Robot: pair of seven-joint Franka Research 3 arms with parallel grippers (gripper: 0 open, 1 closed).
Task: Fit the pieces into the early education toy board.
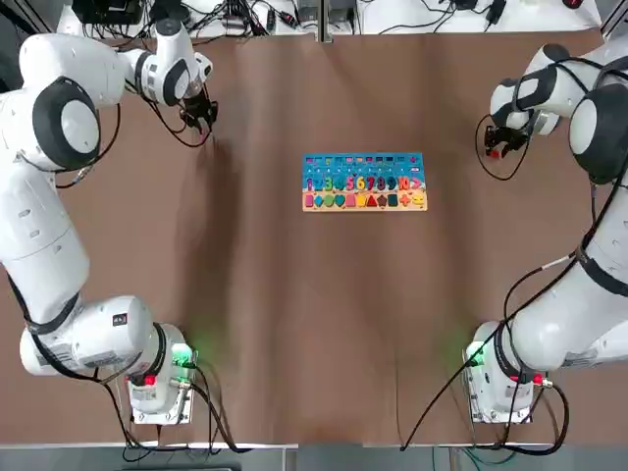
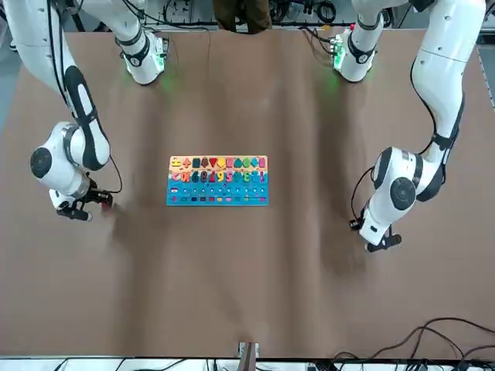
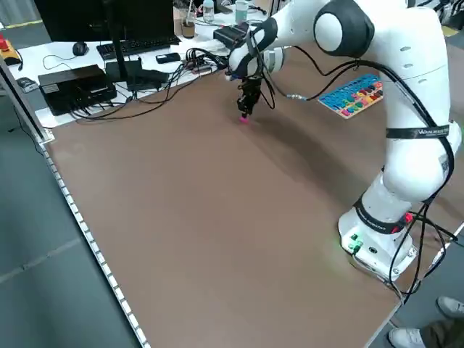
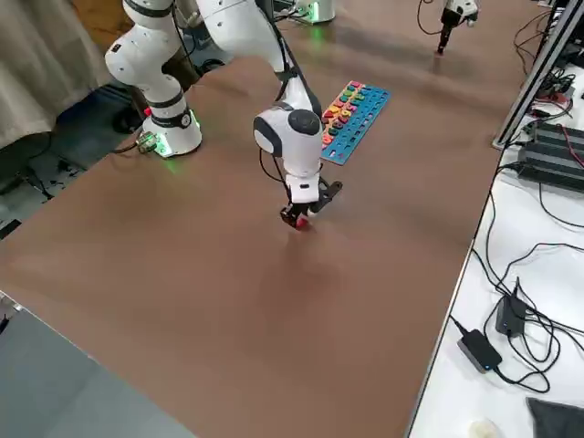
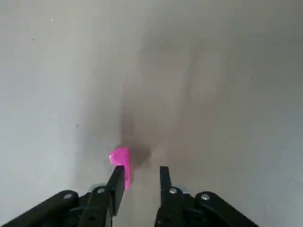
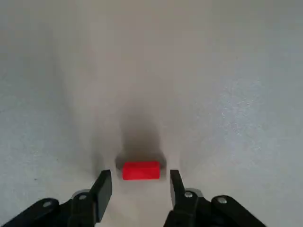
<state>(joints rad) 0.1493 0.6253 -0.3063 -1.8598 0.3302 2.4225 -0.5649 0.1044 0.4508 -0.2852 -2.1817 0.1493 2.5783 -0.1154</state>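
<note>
At the top view's upper left and upper right, your left gripper (image 5: 142, 169) and right gripper (image 6: 141, 173) stand open over the pink piece (image 5: 121, 156) and red piece (image 6: 141, 169), likely light, stiff plastic: pinch their side edges.

The left arm (image 1: 34, 211) and right arm (image 1: 599, 285) are white, with round dark grey joints, at the left and right of the top view. Black cables (image 3: 428, 119) are held on by dark bands (image 3: 417, 133). Green lights (image 1: 182, 354) and red dots (image 1: 149, 380) are seen low down. Black is used for the left gripper (image 5: 142, 168) and right gripper (image 6: 141, 171), dotted with shiny round screws (image 5: 67, 196).
</note>
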